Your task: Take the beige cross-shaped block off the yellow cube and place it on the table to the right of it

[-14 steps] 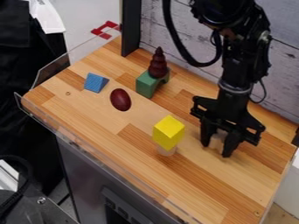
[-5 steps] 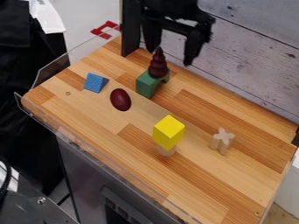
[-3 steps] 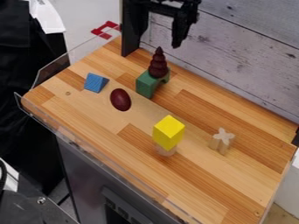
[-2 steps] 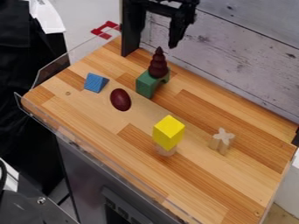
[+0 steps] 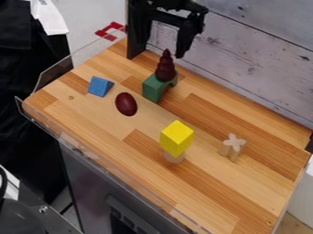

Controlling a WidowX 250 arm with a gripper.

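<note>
The gripper hangs at the top of the view with its fingers apart and nothing between them. It is just above and behind a dark red ridged cone, which stands upright on a green arch block. To their left are a blue triangular block and a dark red egg-shaped piece. A yellow block rests on top of a pale wooden piece near the middle. Farther right stands a light wooden cross-shaped piece.
The wooden tabletop has a clear raised edge at its left and front. A black post rises at the back left, beside a whitewashed plank wall. A red bracket lies beyond the back left corner.
The gripper has gone from around the cross-shaped piece up and left to the back, leaving that piece standing. Over the last moments it has shifted slightly left and down. The other pieces look unmoved.
</note>
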